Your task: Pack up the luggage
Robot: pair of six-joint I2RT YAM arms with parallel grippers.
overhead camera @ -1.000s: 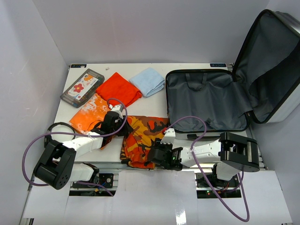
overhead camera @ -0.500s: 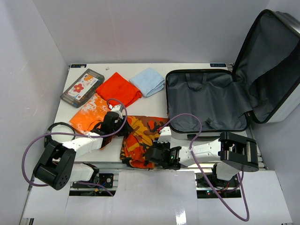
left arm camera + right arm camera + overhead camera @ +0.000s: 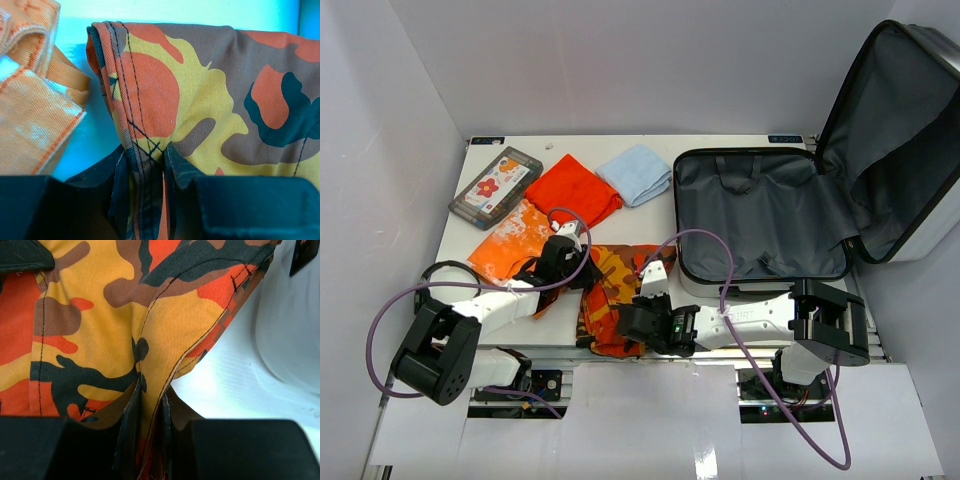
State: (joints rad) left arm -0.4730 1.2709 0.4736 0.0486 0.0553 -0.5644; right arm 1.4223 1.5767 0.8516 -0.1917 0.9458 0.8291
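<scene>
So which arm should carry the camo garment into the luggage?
Right. Left fingers and right fingers both pinch the camo garment, but the right arm lies beside the open luggage.

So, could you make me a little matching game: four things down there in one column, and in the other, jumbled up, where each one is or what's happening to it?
Things:
1. camouflage garment
2. light blue cloth
3. flat grey case
4. suitcase

Places or states:
A. lying open on the right
B. near the far-left corner of the table
C. pinched by the left gripper and the right gripper
D. folded, near the far edge, around the middle

Pairs: 1-C, 2-D, 3-B, 4-A
</scene>
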